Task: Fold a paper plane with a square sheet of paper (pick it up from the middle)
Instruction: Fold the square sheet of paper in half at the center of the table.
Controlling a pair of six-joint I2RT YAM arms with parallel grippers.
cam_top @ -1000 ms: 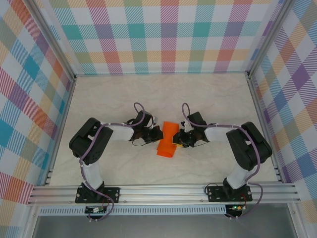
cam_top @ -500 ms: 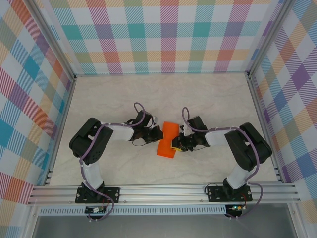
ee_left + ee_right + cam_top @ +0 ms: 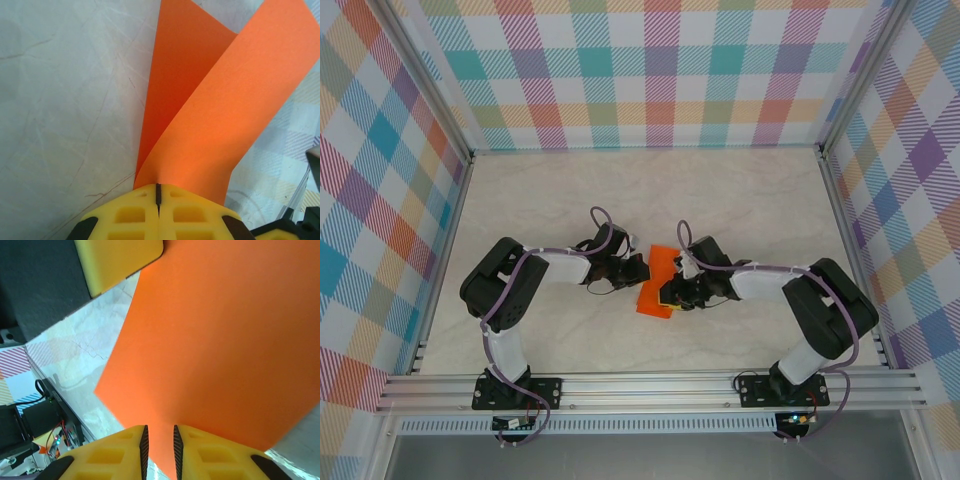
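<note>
The left gripper point(image 3: 158, 197) is pinching the square sheet of paper point(image 3: 200, 125) with its jaws pressed fully together, while the right gripper point(image 3: 159, 445) is moving at the sheet's other side, partly open. The sheet is lying folded over at the middle of the table point(image 3: 750, 200).

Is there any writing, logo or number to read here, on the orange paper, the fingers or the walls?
None can be read.
The orange paper is plain, the yellow fingers are unmarked, the checked walls are pattern only.
The small board at the left arm's base is too small to read.
</note>
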